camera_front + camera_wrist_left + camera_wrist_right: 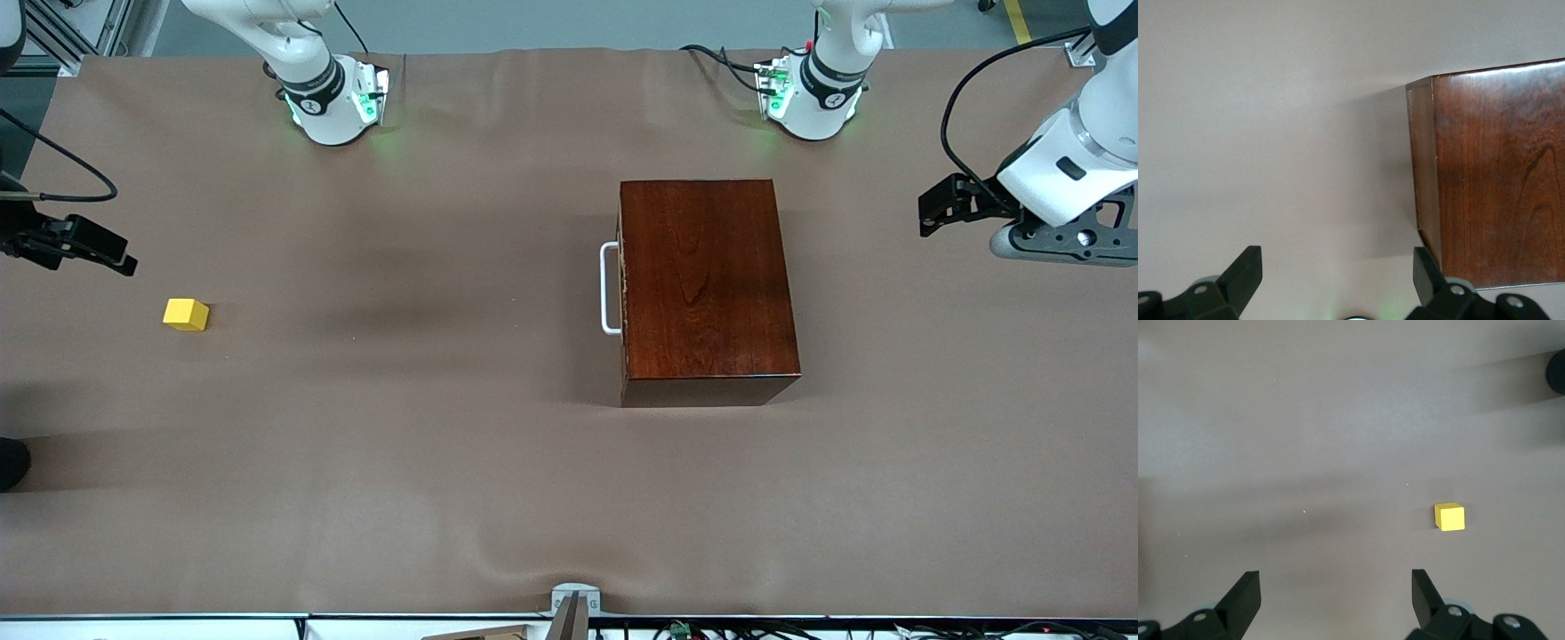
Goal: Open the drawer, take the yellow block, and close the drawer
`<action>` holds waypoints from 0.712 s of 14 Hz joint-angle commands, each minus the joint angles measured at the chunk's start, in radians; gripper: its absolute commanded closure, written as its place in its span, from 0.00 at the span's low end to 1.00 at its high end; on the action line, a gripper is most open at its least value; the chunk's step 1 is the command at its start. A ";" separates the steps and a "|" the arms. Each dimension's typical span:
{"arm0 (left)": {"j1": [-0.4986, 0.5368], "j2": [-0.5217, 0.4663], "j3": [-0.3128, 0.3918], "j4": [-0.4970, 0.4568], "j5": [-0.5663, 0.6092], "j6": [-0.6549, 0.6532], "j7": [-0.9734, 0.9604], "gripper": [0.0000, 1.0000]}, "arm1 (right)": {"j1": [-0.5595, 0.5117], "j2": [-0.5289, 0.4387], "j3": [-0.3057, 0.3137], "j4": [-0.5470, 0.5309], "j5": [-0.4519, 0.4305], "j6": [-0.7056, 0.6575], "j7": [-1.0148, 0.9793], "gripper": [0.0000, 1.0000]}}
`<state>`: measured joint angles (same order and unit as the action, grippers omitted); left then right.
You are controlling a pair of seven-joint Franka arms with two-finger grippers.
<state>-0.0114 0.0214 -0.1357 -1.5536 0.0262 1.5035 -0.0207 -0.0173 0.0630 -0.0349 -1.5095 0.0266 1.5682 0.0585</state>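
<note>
Wooden box [707, 289]: glossy dark reddish-brown, standing on the brown-covered table [444, 480], reaching nearer the front camera than the yellow block; its lowest corner sits lower in that view than the block. Drawer [621, 289]: fully pushed in, only its front edge and the white U-shaped handle [609, 289] showing, the handle facing the right arm's end of the table, so a pull from that direction would slide it out. Yellow block [186, 314]: small cube resting alone on the table, well apart from the box, toward the right arm's end; it sits outside the drawer, which suggests the task is complete or that the block never went in. Right gripper [89, 247]: held over the table's edge near the block, a little farther from the front camera than it; its jaws stand wide apart in the right wrist view, grasping nothing, with the block in sight below. Left gripper [947, 206]: hanging over the table at the left arm's end, beside the box's back face; jaws likewise spread and empty, bare table visible between them. Both arms appear parked clear of the work.
</note>
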 commanded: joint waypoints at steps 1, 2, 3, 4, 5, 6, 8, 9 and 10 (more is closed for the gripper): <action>0.011 -0.004 -0.001 0.023 0.003 -0.029 0.004 0.00 | -0.015 -0.005 0.009 0.002 0.015 -0.008 0.006 0.00; 0.018 -0.006 -0.001 0.021 0.001 -0.046 0.011 0.00 | -0.015 -0.005 0.009 0.002 0.015 -0.008 0.006 0.00; 0.021 -0.005 -0.001 0.024 0.003 -0.049 0.015 0.00 | -0.016 -0.005 0.009 0.002 0.015 -0.008 0.006 0.00; 0.021 -0.005 -0.001 0.021 0.003 -0.049 0.022 0.00 | -0.015 -0.005 0.009 0.002 0.015 -0.008 0.006 0.00; 0.022 -0.005 0.001 0.020 0.003 -0.045 0.025 0.00 | -0.015 -0.005 0.009 0.002 0.015 -0.008 0.006 0.00; 0.024 -0.001 -0.001 0.018 0.004 -0.019 0.025 0.00 | -0.015 -0.003 0.009 0.002 0.015 -0.008 0.006 0.00; 0.019 0.003 -0.004 -0.014 0.021 0.030 0.024 0.00 | -0.015 -0.003 0.009 0.002 0.015 -0.007 0.006 0.00; 0.021 0.000 -0.007 -0.022 0.026 0.046 0.024 0.00 | -0.015 -0.003 0.009 0.002 0.015 -0.008 0.006 0.00; 0.021 -0.001 -0.008 -0.022 0.026 0.055 0.024 0.00 | -0.015 -0.005 0.009 0.002 0.015 -0.008 0.006 0.00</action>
<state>0.0021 0.0282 -0.1336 -1.5608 0.0268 1.5316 -0.0203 -0.0174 0.0630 -0.0349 -1.5095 0.0266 1.5681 0.0585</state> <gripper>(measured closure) 0.000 0.000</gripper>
